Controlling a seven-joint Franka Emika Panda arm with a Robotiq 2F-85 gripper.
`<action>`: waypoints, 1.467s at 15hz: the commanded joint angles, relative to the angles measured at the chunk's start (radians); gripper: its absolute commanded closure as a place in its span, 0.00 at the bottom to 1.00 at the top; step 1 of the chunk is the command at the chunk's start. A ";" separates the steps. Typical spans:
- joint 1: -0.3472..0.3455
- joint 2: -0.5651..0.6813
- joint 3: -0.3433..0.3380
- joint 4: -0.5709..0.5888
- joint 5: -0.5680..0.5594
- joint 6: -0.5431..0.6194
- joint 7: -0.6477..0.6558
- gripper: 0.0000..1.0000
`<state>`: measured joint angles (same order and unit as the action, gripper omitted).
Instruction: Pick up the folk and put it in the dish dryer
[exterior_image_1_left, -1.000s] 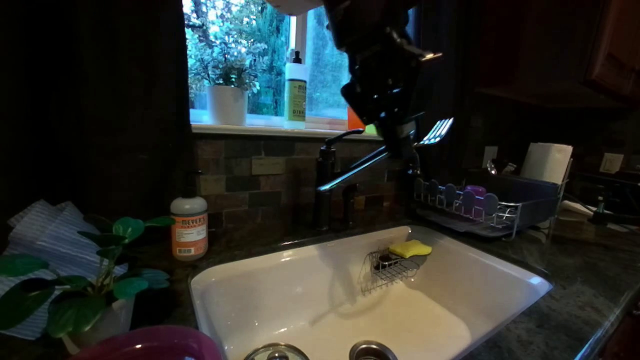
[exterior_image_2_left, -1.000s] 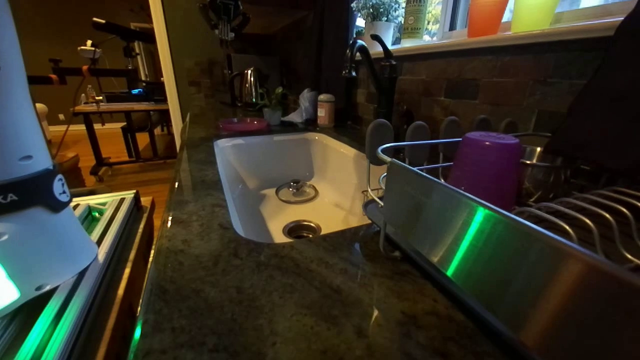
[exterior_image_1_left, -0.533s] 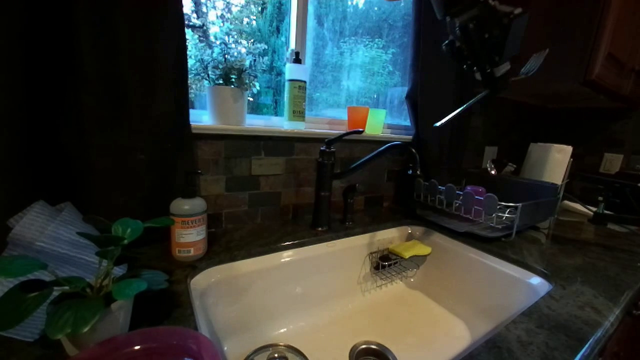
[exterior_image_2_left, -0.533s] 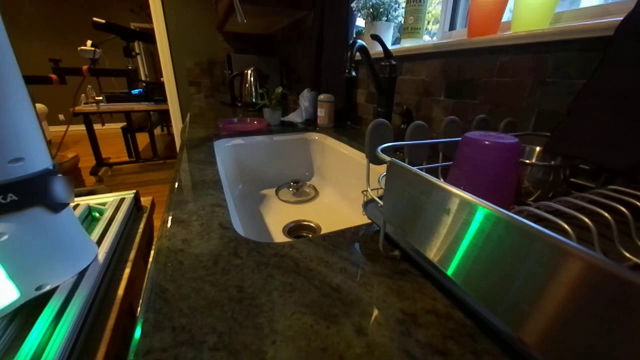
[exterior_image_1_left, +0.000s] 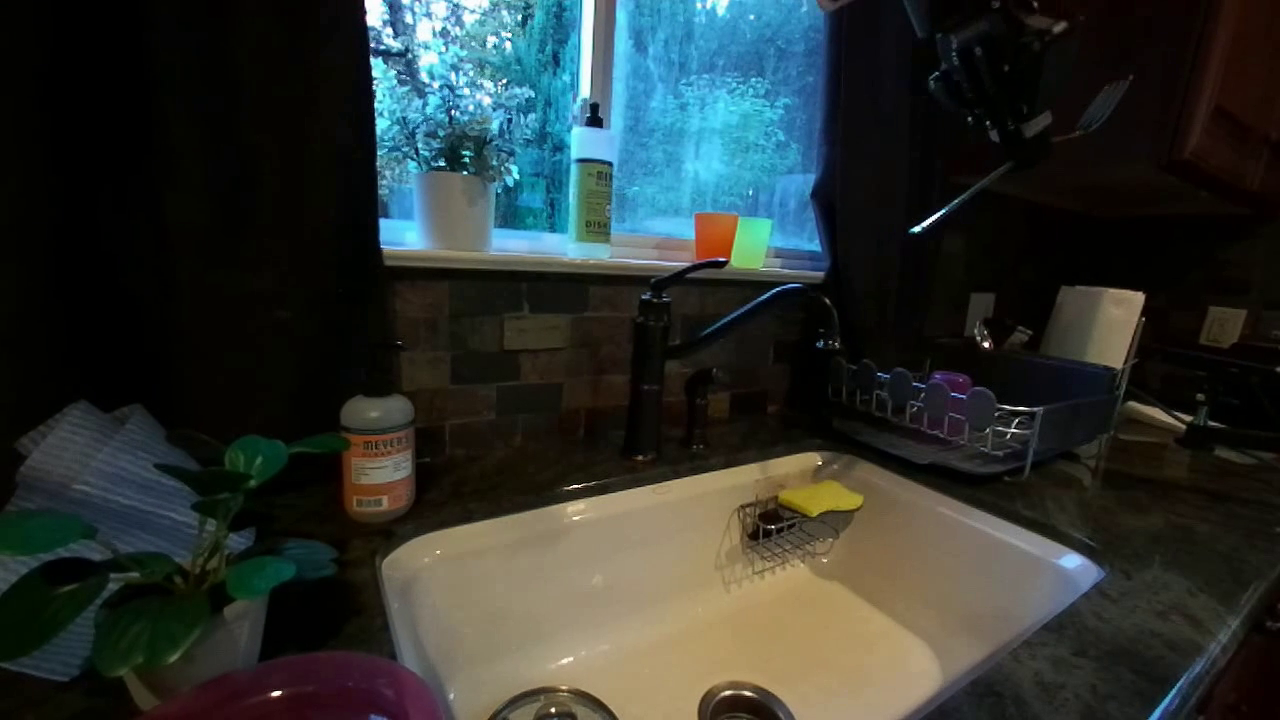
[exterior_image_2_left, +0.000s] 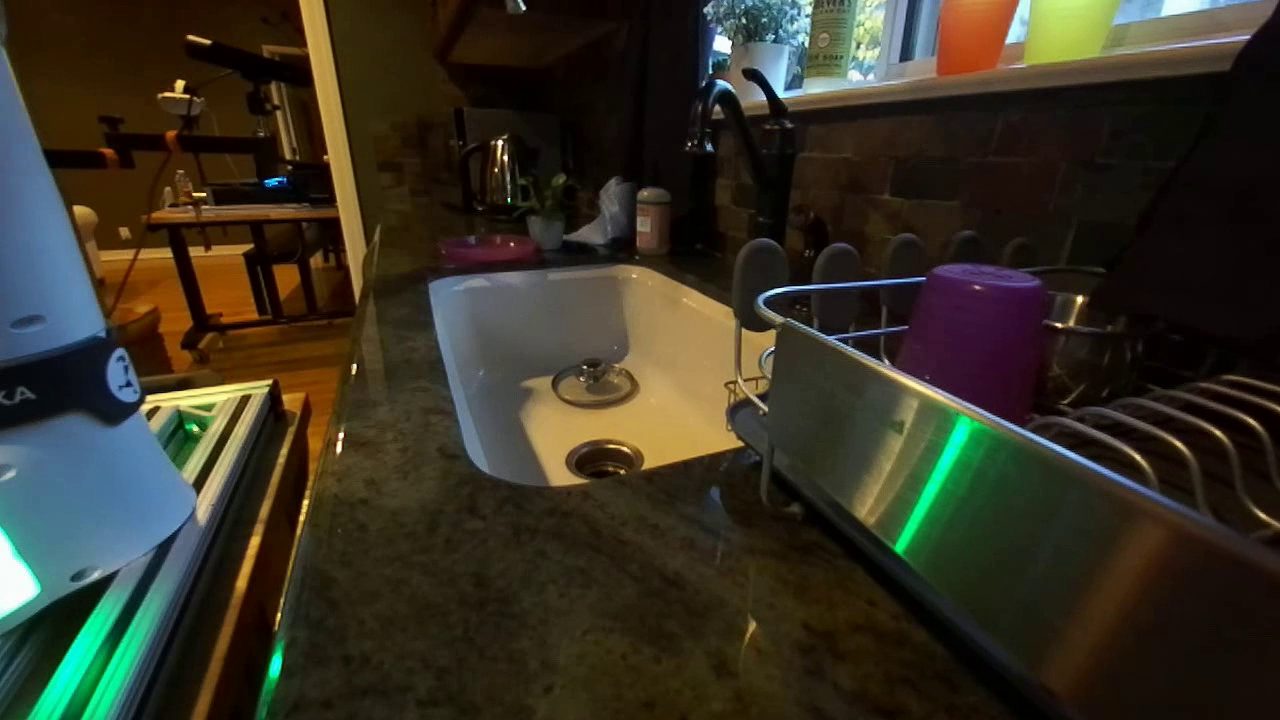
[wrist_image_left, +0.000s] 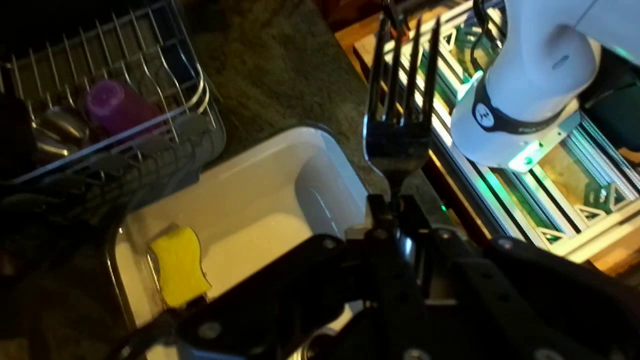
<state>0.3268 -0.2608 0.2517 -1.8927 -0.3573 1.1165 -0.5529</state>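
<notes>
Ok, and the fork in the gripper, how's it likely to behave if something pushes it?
The fork looks like shiny metal, so it's probably stiff. Its glossy surface could make it somewhat slippery. The handle juts out one side of the gripper and the tines the other, so a push on either end might pivot it.

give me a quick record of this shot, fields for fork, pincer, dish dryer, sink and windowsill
fork: in the air, not yet in the dish dryer
pincer: shut on the fork, just below its head
dish dryer: metal rack, holding a purple cup among other things
sink: white; glass lid inside, yellow sponge near a corner
windowsill: orange cup beside green cup
</notes>
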 joint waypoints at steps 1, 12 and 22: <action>-0.062 -0.035 -0.085 -0.047 -0.170 -0.095 -0.112 0.98; -0.173 -0.027 -0.229 -0.056 -0.488 -0.145 -0.213 0.98; -0.360 0.046 -0.509 -0.083 -0.671 0.525 -0.727 0.98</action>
<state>0.0247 -0.2651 -0.2108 -1.9864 -0.9963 1.5134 -1.1626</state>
